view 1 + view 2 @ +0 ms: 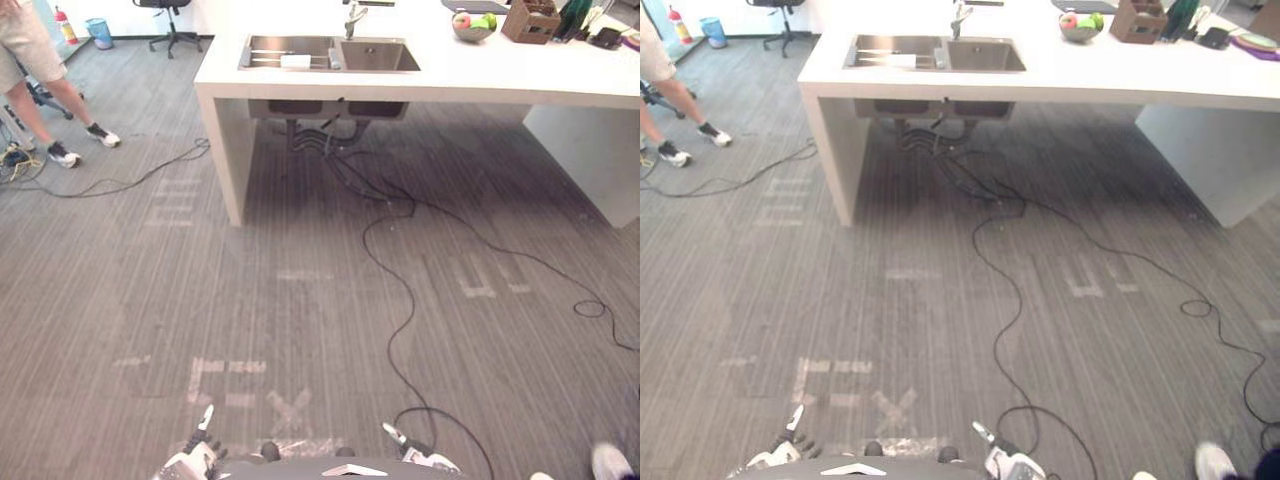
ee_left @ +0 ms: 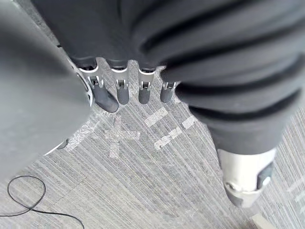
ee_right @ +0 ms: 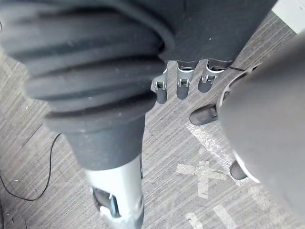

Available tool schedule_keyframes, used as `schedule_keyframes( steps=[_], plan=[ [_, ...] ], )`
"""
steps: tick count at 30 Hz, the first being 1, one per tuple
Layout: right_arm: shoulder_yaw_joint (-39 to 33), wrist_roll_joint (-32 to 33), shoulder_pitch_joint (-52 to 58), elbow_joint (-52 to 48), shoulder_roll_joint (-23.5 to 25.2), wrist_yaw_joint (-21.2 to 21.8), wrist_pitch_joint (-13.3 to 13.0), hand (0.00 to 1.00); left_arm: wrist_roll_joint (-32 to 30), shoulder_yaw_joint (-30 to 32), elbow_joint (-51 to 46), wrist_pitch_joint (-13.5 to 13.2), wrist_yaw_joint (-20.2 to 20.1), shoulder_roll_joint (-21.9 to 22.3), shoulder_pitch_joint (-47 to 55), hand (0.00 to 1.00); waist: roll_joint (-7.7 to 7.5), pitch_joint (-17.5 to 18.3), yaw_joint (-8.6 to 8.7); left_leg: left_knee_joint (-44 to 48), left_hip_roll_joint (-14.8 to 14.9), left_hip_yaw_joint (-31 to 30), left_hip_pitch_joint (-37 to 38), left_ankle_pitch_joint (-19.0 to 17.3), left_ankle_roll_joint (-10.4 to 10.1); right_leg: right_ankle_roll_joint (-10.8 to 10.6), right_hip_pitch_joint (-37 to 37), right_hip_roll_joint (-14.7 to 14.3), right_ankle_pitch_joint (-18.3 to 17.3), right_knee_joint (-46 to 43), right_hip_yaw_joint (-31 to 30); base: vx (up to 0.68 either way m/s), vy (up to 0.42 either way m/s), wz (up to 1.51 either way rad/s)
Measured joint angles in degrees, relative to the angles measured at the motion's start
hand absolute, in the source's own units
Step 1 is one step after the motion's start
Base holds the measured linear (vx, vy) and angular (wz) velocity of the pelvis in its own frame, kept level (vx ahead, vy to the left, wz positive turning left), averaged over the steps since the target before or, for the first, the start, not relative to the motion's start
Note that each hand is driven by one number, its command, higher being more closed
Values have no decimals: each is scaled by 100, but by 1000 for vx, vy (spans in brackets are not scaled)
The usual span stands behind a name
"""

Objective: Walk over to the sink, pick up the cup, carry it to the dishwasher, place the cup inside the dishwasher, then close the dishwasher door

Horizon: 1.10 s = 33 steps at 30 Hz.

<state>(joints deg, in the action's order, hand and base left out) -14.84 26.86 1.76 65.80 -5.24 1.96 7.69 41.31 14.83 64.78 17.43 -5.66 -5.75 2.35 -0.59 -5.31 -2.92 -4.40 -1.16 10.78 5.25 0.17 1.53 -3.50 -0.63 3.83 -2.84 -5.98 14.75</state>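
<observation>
A steel double sink [image 1: 330, 53] is set in the white counter [image 1: 450, 75] far ahead across the floor. A small white object [image 1: 295, 62] lies in its left basin; I cannot tell whether it is the cup. My left hand [image 1: 195, 455] and right hand [image 1: 420, 455] hang low at the near edge, well short of the counter. In the left wrist view the fingers [image 2: 123, 90] point straight down over the carpet with nothing in them. The right hand's fingers [image 3: 183, 86] hang the same way, holding nothing.
Black cables [image 1: 400, 300] trail from under the sink across the grey carpet. Tape marks [image 1: 285, 405] lie on the floor just ahead. A person [image 1: 30, 60] stands at the far left near an office chair [image 1: 170, 20]. A fruit bowl [image 1: 473, 25] and wooden box [image 1: 530, 20] sit on the counter.
</observation>
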Motion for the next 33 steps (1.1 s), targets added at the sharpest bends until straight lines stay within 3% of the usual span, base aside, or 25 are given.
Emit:
schedule_keyframes(
  steps=[1, 2, 3, 4, 6, 8, 10, 11, 14, 15, 16, 17, 18, 20, 21, 22, 23, 24, 25, 26, 28, 30, 31, 32, 33],
  plan=[
    [3, 53, 100, -100, -1, 8, -9, 0, 7, 144, -10, 65, -89, -24, 27, 0, -11, -26, 4, 31, -14, 20, 0, -52, 70, -57, 434, 159, -267, -974, -28, -2, 56, -7],
    [7, 58, 145, -184, 3, 15, -8, 0, 4, 166, -26, 70, -96, -27, 27, 0, -16, -50, 2, 56, -6, 41, -3, -80, 108, -66, 650, 223, -308, -1457, -56, -11, 66, -11],
    [7, 80, 172, -264, 3, 41, -11, 0, 0, 264, -74, 71, -93, -29, 33, 0, -36, -97, 1, 174, -1, 67, -14, -161, 113, 0, 1045, 334, -312, -2236, -129, 60, 59, -12],
    [12, 106, 220, -426, 18, 56, -12, 0, -170, 378, -132, -27, -58, -25, 4, 0, -97, -195, 8, 462, 1, 60, -6, -389, 165, 212, 1653, 543, -243, -3508, -177, 78, 43, -12],
    [11, 212, 229, -416, 57, 65, -28, 0, -273, 289, -121, -266, -24, -23, 14, 0, -145, -242, 34, 749, 81, 39, 48, -609, 160, 117, 1938, 616, -433, -4106, -185, 114, -7, 1],
    [10, 335, 263, -424, 75, 64, -112, 0, -266, -107, -139, -582, -74, 24, -53, 0, -141, -245, 132, 793, 216, -18, 259, -784, 99, 70, 1966, 615, -587, -3650, 4, 144, -37, 16],
    [-4, 435, 275, -424, 88, 57, -124, 0, -198, -445, -338, -665, -115, 56, -210, 0, -139, -246, 180, 811, 276, -82, 308, -899, 18, 52, 1968, 602, -469, -2609, 191, 247, -105, 17],
    [-87, 446, 298, -423, 115, 52, -123, 0, -96, -593, -466, -727, -74, 168, -344, 0, -133, -250, 216, 854, 305, -133, 337, -992, -58, 58, 1967, 579, -228, -1799, 232, 299, -130, 17],
    [-273, 671, 333, -459, 157, 40, -92, 0, 249, -833, -833, -784, 52, 596, -572, 0, -72, -401, 289, 1062, 441, -167, 587, -1402, -331, 43, 1744, 550, 355, -464, 277, 440, -263, 10],
    [-344, 673, 353, -468, 200, 39, -54, 0, 334, -865, -907, -782, 68, 619, -595, 0, -105, -421, 306, 1132, 456, -191, 671, -1535, -400, 28, 1628, 574, 361, -342, 256, 445, -301, 16],
    [-493, 683, 398, -485, 234, 41, 20, 0, 493, -954, -1066, -785, 89, 713, -629, 0, -104, -417, 348, 1231, 552, -299, 838, -1779, -510, 128, 1558, 580, 821, -516, 316, 388, -253, 23],
    [-575, 678, 429, -554, 223, 46, 37, 0, 530, -1022, -1137, -777, 108, 765, -652, 0, -43, -384, 378, 1234, 665, -311, 911, -1856, -521, 177, 1606, 534, 827, -785, 372, 614, -342, 19],
    [-679, 654, 427, -662, 135, 49, 82, 0, 579, -1177, -1455, -727, 122, 857, -628, 0, 186, -352, 343, 1411, 861, -359, 961, -1770, -549, 462, 1859, 390, 260, -1484, 454, 520, -264, 2],
    [-769, 637, 401, -662, 137, 51, 158, 0, 562, -1188, -1589, -725, 128, 856, -595, 0, 192, -354, 317, 1762, 899, -397, 839, -1537, -517, 509, 1878, 378, -26, -1698, 462, 518, -272, -6],
    [-845, 587, 420, -659, 127, 53, 300, 0, 476, -1257, -1784, -743, 41, 841, -466, 0, 221, -327, 348, 2361, 977, -462, 666, -1209, -583, 481, 1684, 346, -274, -1750, 504, 600, -310, 5],
    [-845, 531, 421, -658, 97, 54, 334, 0, 461, -1302, -2009, -786, -137, 840, -297, 0, 261, -321, 356, 3016, 1084, -478, 417, -979, -772, 465, 1493, 293, -391, -1686, 539, 604, -287, 15],
    [-835, 446, 415, -659, 47, 74, 335, 0, 468, -1443, -2252, -869, -363, 830, -124, 0, 348, -311, 360, 3848, 1251, -562, 25, -624, -1172, 464, 1235, 203, -469, -1517, 625, 411, -143, 20],
    [-823, 397, 393, -657, 0, 98, 333, 0, 475, -1576, -2427, -889, -478, 806, -30, 0, 422, -302, 352, 4434, 1362, -651, -267, -264, -1313, 475, 1043, 122, -505, -1351, 657, 417, -80, 18],
    [-721, 274, 390, -644, -95, 141, 292, 0, 505, -1817, -2800, -904, -679, 735, 165, 0, 463, -280, 265, 5592, 1567, -650, -852, -123, -1289, 522, 728, -6, -556, -1059, 658, 525, -68, 7],
    [-440, 219, 308, -669, -158, 186, 202, 0, 553, -1970, -3264, -925, -800, 625, 350, 0, 547, -277, 204, 6482, 1628, -581, -1349, -259, -1101, 557, 366, -49, -613, -859, 641, 515, -54, 2],
    [-141, 393, 152, -735, -226, 264, 118, 0, 569, -2130, -3903, -1046, -838, 465, 537, 0, 495, -327, 117, 6951, 1479, -470, -2006, -600, -793, 481, -157, -44, -727, -570, 600, 524, -17, -14],
    [-75, 767, -155, -762, -353, 295, 79, 0, 570, -2290, -4614, -1236, -762, 267, 699, 0, 487, -329, -111, 6216, 1208, -272, -2421, -935, -666, 365, -522, 45, -772, -291, 425, 477, 62, -65],
    [194, 1000, -309, -913, -387, 312, 82, 0, 565, -2367, -5086, -1363, -680, 129, 777, 0, 465, -326, -194, 5018, 1007, -70, -2465, -1011, -554, 175, -683, 136, -729, -161, 261, 519, 162, -77],
    [499, 1162, -315, -1226, -463, 323, 118, 0, 570, -2434, -5596, -1374, -586, 43, 796, 0, 460, -327, -208, 3427, 705, 18, -2440, -822, -389, 28, -884, 244, -778, -99, 181, 554, 182, -60],
    [605, 1200, -266, -1416, -495, 321, 132, 0, 575, -2485, -5877, -1378, -542, 16, 799, 0, 479, -317, -198, 2573, 538, -1, -2368, -451, -303, -98, -973, 292, -858, -112, 172, 721, 255, -28]
  ],
)
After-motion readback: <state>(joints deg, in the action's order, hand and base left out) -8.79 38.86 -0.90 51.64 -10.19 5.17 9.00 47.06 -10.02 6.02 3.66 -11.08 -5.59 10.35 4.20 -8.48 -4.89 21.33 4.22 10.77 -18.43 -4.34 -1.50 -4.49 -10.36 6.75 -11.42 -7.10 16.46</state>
